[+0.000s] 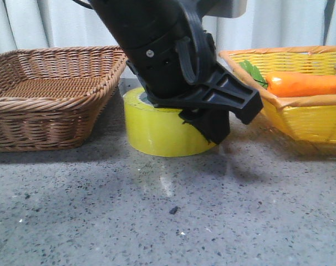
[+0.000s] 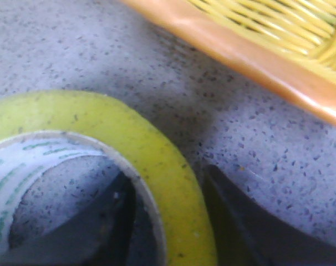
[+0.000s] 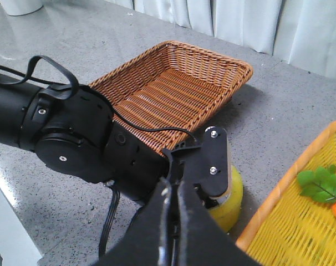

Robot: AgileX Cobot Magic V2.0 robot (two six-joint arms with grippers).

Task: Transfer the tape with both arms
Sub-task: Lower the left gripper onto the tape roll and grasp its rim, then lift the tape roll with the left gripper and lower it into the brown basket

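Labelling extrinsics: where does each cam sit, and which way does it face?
Front: low at table height, facing forward; the left arm's pincer straddles the tape, brown basket left, yellow basket right.
Left wrist: on that arm, close above the tape; blurred fingers.
Right wrist: raised, facing the left arm; right pincer closed.
Shared: the tape appears in all three.

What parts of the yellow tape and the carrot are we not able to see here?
- Tape: front view, the left hand covers its top and right side.
- Tape: right wrist view, only a sliver shows behind the black arms.
- Carrot: front view, its right end is cut off by the picture edge.
- Tape print: left wrist view, blurred.
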